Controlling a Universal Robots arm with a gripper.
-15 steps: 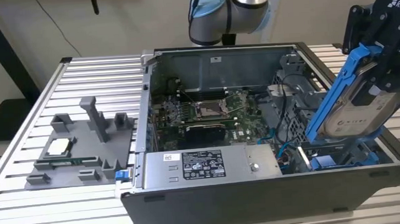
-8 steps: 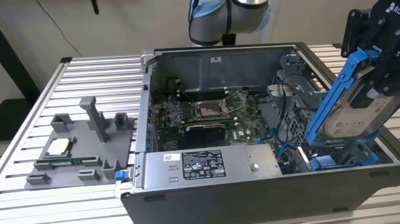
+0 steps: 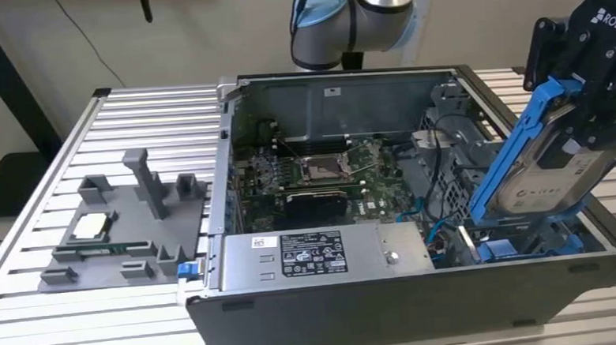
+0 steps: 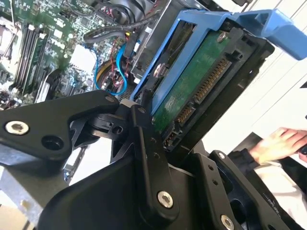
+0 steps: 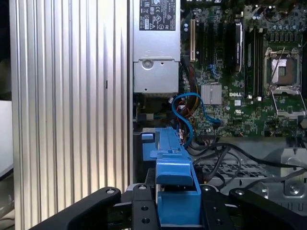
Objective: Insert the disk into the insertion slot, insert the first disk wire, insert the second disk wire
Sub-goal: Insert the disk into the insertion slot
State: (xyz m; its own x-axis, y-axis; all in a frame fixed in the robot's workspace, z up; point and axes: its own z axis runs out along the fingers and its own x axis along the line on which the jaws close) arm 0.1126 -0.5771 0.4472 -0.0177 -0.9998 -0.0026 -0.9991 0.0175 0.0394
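Disk (image 3: 542,172) tilted at exterior view's right, jaws clamped on it; square it with slot (image 3: 523,246) before lowering.

The gripper (image 3: 590,126) clamps the disk (image 3: 540,168), which hangs tilted beneath it over the open-topped case (image 3: 400,310), with free air all around above the rim. Below the disk's lower end lies the insertion slot (image 3: 523,246), its mouth open. On the motherboard side of the gripper, blue cables (image 5: 184,108) loop just beside the slot and dark cables (image 5: 225,153) crowd near it. The power-supply box (image 5: 156,48) stands beside the slot. A person's hand (image 4: 283,143) rests well away from the gripper.
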